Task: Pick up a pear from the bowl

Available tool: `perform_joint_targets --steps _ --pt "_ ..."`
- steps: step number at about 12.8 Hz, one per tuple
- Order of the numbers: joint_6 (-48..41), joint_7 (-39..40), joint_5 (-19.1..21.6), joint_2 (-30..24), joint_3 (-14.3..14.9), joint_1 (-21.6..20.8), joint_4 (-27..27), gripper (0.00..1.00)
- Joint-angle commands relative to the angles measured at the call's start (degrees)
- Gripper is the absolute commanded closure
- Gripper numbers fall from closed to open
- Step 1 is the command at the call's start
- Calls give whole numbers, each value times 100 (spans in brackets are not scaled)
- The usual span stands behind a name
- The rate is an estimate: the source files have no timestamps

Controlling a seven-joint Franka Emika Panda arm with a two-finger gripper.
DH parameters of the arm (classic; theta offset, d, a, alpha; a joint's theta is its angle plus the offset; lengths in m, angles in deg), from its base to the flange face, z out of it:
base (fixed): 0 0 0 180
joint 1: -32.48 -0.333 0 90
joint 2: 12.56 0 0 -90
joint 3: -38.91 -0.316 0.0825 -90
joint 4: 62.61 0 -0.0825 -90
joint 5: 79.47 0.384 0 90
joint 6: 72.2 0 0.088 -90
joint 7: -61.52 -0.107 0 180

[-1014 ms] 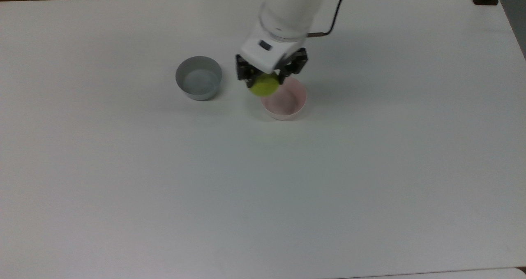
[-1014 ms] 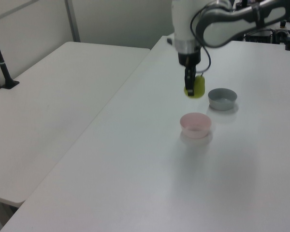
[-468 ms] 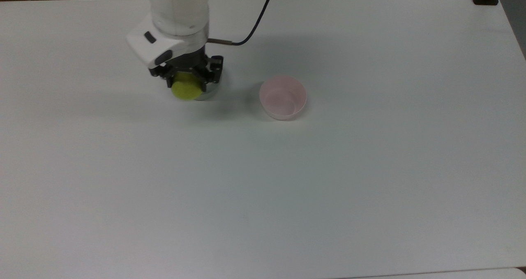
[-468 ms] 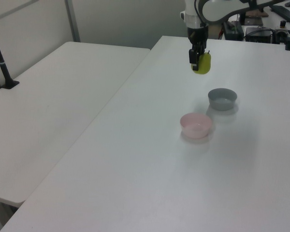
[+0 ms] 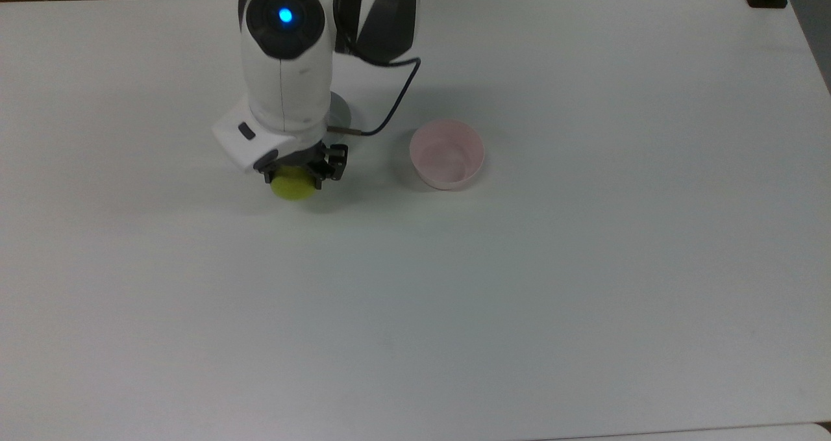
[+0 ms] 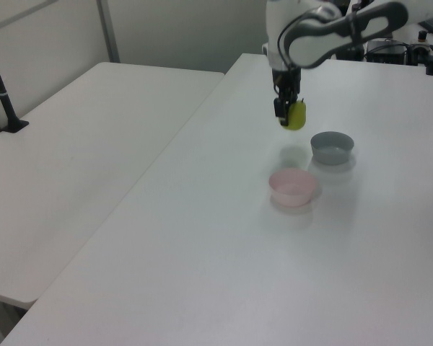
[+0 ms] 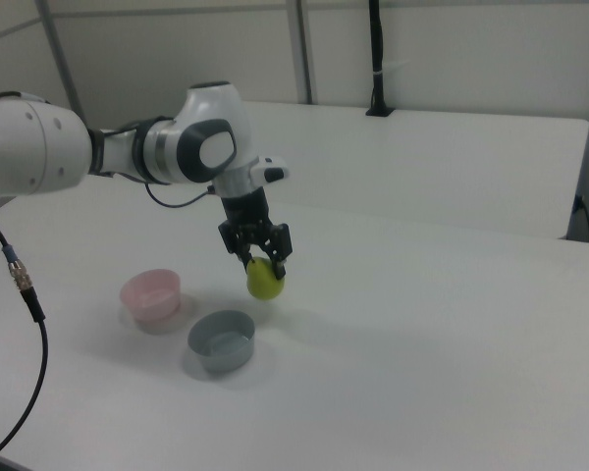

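1. White tabletop (image 5: 584, 285) is filling the room's middle; a second white table (image 6: 72, 144) is standing along the left view's left side.
2. Pale partition walls (image 7: 452, 49) are closing off the back in the right view.
3. The gripper (image 5: 298, 175) is clamping the pear (image 5: 293, 188) in the air, left of centre in the top view.
4. The pink bowl (image 5: 447, 153) is sitting empty near the top view's centre, well apart from the pear.
5. A grey bowl (image 6: 332, 147) is resting just beside the pink one.

grey bowl (image 5: 337, 113): mostly hidden by the arm in top view | pear (image 5: 293, 188): upper part covered by the jaws
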Motion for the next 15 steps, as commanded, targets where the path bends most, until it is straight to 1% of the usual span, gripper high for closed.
perform_joint_targets --steps 1,2,5,7,8,11,13,14,15 --pt "216 -39 33 193 -17 5 25 64" --pt "278 -39 33 237 -17 5 25 61" --pt "296 -13 33 281 -17 14 25 43" --pt "305 -4 25 281 -17 14 25 5" --pt "296 5 16 281 -17 14 25 0" --pt "296 5 25 273 -17 14 25 0" --pt "279 -30 33 115 -17 5 25 0" --pt "226 -65 33 -112 -17 5 16 0" --pt "112 -74 42 -532 -60 -4 -123 0"
